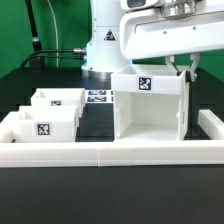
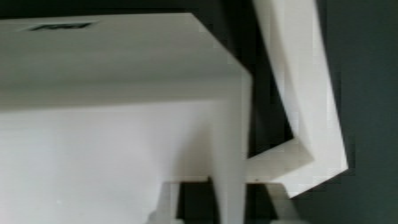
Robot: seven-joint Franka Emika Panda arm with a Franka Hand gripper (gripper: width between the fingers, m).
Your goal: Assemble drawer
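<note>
The tall white drawer housing [image 1: 148, 105] stands at the exterior view's right of middle, open side facing front, with a tag on its top edge. Two small white trays sit to its left: the nearer tray [image 1: 40, 125] with a tag on its front, and the farther tray [image 1: 55, 100] behind it. My gripper [image 1: 186, 68] is down over the housing's right wall. In the wrist view the gripper [image 2: 230, 192] has one dark finger [image 2: 196, 200] on each side of that thin wall [image 2: 228, 130], touching it. The housing's top panel [image 2: 107, 60] fills most of that view.
A long low white wall [image 1: 110, 152] runs along the table's front and turns back at the right end [image 2: 299, 100], close to the housing. The marker board [image 1: 97, 97] lies between the trays and the housing. The robot base [image 1: 100, 45] stands at the back.
</note>
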